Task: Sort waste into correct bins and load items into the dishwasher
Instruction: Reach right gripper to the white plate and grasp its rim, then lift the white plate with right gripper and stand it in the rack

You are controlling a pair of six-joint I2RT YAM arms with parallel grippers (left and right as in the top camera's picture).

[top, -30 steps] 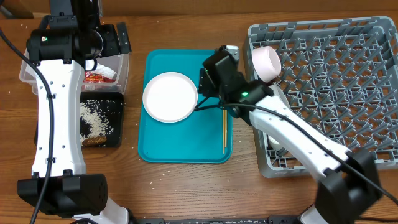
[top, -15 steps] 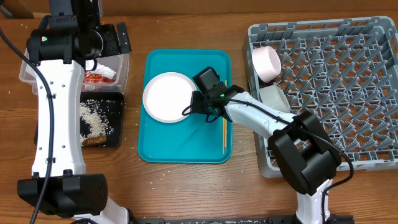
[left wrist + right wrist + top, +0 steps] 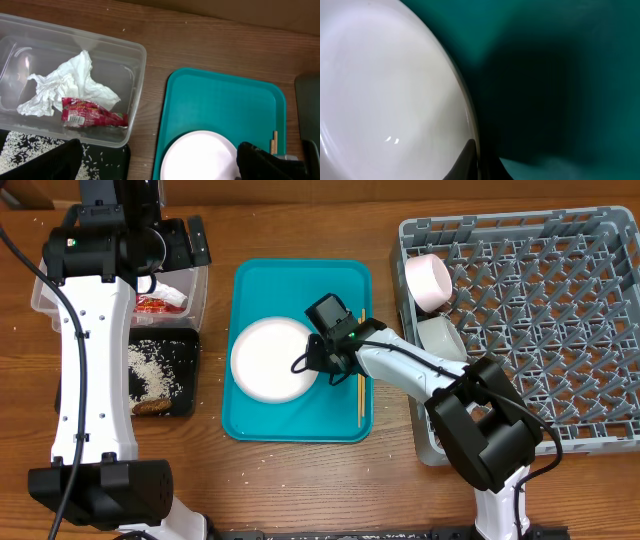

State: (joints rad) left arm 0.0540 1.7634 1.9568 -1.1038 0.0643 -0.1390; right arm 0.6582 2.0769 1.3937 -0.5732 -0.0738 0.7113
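Note:
My right gripper (image 3: 314, 366) is shut on the right rim of the white plate (image 3: 268, 360), which lies on the teal tray (image 3: 300, 285). The right wrist view shows its fingertips (image 3: 470, 162) pinching that rim (image 3: 465, 100). The chopsticks (image 3: 361, 392) lie just right of the plate. My left gripper (image 3: 160, 167) hangs open above the clear tub (image 3: 141, 65), which holds the crumpled paper (image 3: 65, 85) and the red wrapper (image 3: 92, 113). Rice (image 3: 150, 368) and a brown lump (image 3: 152, 407) lie in the black tray (image 3: 190, 380).
The grey dish rack (image 3: 540, 320) stands at the right, with a small cup (image 3: 428, 280) and a pale bowl (image 3: 440, 335) along its left side. The right arm stretches from the table's front edge across the rack's front left corner.
My right gripper came down from above the tray to the plate and shut on its rim. The plate has shifted toward the front of the tray. The left arm has not moved.

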